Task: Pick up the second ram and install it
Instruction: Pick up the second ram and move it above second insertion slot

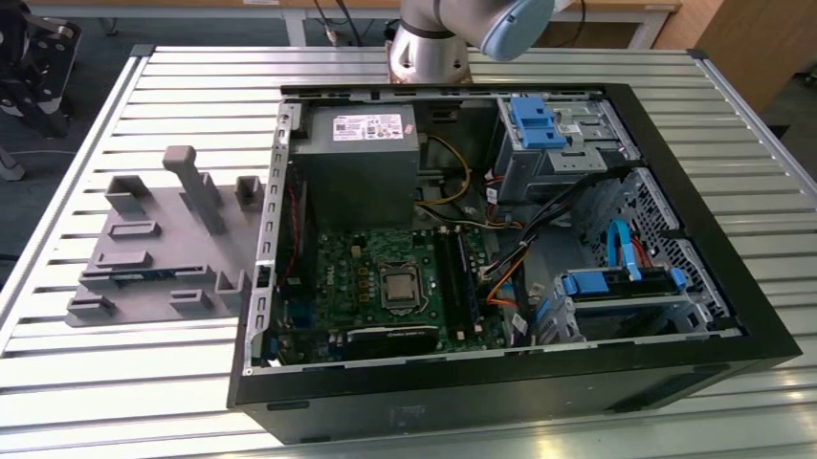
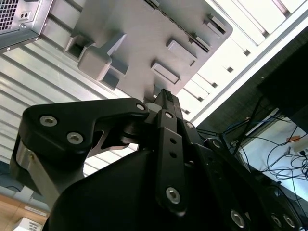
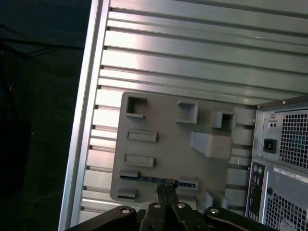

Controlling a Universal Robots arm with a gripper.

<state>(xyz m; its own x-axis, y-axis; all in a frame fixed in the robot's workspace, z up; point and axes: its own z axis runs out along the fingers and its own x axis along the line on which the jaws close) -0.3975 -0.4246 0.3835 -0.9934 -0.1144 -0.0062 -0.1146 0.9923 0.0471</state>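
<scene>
The second ram [image 3: 144, 178] lies slotted in the grey holder tray [image 3: 168, 154], beside the open computer case [image 3: 284, 159]. Above it the pincer [image 3: 166, 186] hangs, tips together, gripping nothing.

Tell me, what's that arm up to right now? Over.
Tool shut, empty, hanging above the grey holder tray. Second ram lying in its tray slot, not picked up. Nothing between tool and ram.
</scene>
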